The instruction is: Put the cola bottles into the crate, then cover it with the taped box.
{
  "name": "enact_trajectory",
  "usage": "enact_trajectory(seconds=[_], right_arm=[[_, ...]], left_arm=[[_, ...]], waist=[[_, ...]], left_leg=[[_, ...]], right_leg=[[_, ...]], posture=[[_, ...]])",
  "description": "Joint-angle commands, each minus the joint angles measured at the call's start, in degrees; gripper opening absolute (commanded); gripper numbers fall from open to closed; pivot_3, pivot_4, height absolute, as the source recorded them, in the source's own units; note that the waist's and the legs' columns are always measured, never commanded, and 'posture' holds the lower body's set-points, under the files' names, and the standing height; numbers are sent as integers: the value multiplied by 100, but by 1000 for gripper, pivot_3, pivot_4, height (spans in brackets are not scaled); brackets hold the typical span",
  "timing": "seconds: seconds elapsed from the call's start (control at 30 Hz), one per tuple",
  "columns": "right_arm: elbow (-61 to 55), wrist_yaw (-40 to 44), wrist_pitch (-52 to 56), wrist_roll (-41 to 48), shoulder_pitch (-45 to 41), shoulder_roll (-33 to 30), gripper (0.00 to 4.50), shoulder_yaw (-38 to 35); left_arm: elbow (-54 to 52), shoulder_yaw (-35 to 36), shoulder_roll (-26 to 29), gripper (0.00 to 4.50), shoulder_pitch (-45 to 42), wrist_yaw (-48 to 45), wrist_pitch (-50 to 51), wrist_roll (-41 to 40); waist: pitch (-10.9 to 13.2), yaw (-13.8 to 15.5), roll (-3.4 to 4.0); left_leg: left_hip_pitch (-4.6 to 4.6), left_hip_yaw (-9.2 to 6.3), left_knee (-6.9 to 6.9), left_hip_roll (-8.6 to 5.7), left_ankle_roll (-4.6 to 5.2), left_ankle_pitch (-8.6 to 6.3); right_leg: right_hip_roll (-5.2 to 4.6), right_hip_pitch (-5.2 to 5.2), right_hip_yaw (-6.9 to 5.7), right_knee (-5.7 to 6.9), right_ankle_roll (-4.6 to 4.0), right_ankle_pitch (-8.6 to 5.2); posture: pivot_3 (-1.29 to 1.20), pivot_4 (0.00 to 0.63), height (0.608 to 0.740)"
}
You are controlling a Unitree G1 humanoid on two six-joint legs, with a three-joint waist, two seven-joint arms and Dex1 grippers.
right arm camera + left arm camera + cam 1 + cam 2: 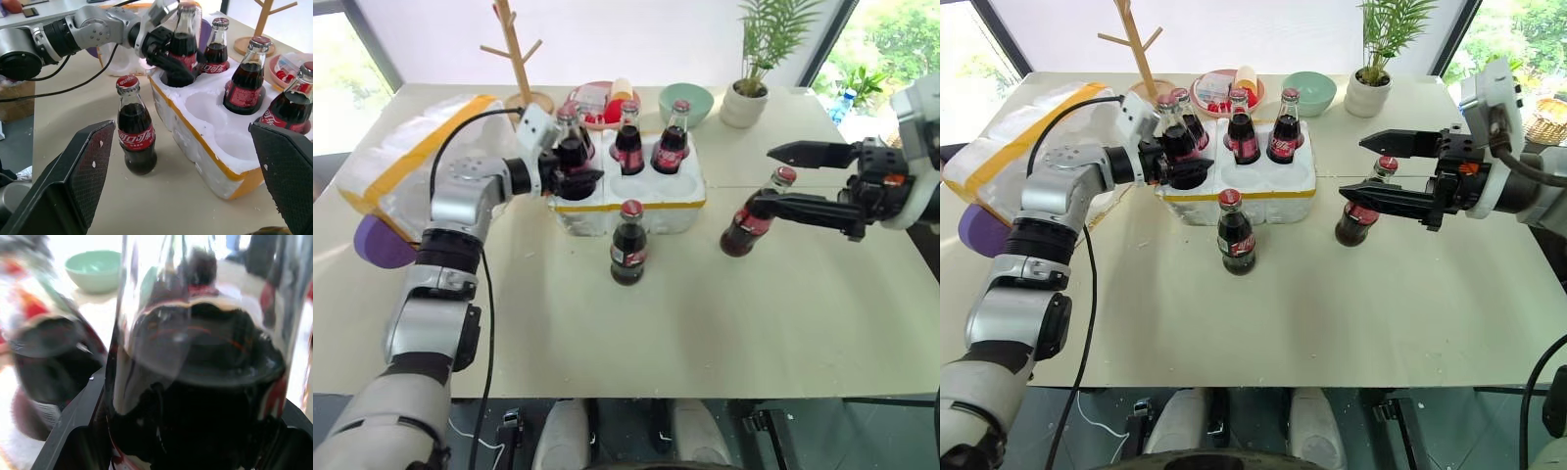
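Observation:
The crate (626,201), a low white block with a yellow band, sits mid-table. Three cola bottles (628,142) (671,139) (215,43) stand in its wells. At the near left well my left gripper (576,174) is opening around another cola bottle (183,41), which looms close in the left wrist view (195,382). One bottle (628,245) stands on the table before the crate. Another (752,220) stands to the right, with my open right gripper (764,178) hovering over it, its lower finger across the bottle's neck. The taped box (411,157) lies at the far left.
Behind the crate are a wooden rack (519,49), a pink plate of small items (602,103), a green bowl (685,103) and a potted plant (749,88). A purple object (377,245) lies beside the taped box at the table's left edge.

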Motion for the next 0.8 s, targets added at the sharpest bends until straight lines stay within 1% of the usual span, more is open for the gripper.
enact_trajectory(seconds=[0.03, 0.13, 0.27, 0.4, 0.53, 0.67, 0.73, 0.8], right_arm=[[-84, 35, -185, -59, -80, -31, 4500, -94], [-27, 75, -233, -98, -210, -58, 4500, -16], [-64, 180, -238, -110, -350, -110, 4500, 45], [-340, 212, -29, 175, -440, -187, 4500, -9], [-741, -74, 200, 397, -297, -41, 4500, 103], [-1161, -783, 464, 476, -81, 424, 4500, 462], [-1278, -1163, 554, 379, -14, 685, 4500, 713], [-1306, -1499, 586, 240, 41, 966, 4500, 976]], left_arm=[[-123, 11, 50, 4480, -32, -119, -246, 149], [-108, 109, 63, 4480, -19, -213, -189, 91], [-340, 418, 186, 4480, -100, -218, 88, -146], [-1311, 1060, 754, 4480, -141, -728, 1123, -1028], [-2618, 1432, 1868, 4480, 243, -1497, 2436, -1919], [-3782, 1775, 3102, 4480, 1200, -2306, 3244, -2649], [-4282, 1870, 3439, 4480, 1707, -2436, 3349, -2813], [-4688, 1927, 3611, 4480, 2145, -2455, 3307, -2869]], waist=[[0, -2, 0], [-3, 0, 4], [-3, -1, 4], [0, -40, 1], [-1, -90, 3], [-4, -146, 5], [-4, -147, 3], [-4, -109, 2]], left_leg=[[-1, 0, 2, 2, 1, -1], [0, 0, 4, 2, 4, -3], [0, -3, 7, 3, 6, -3], [-17, -12, 8, 10, 6, -4], [-17, -14, 7, 13, 5, -3], [-6, -14, 7, 17, -3, 1], [4, -12, 8, 18, 5, -3], [8, -13, 9, 18, 4, -3]], right_leg=[[1, 0, 0, 0, 0, 0], [2, 0, 0, 4, 0, 0], [2, 0, 0, 5, 0, 0], [4, -18, 2, 7, 0, 0], [7, -21, 3, 13, 0, 0], [2, -13, 5, 15, -1, -1], [-1, -5, 6, 18, -2, -2], [-8, 2, 8, 19, -22, -13]], posture=[[0, 150, 740], [0, 150, 740], [0, 150, 740], [0, 150, 740], [0, 150, 740], [0, 150, 740], [0, 150, 740], [0, 150, 740]])
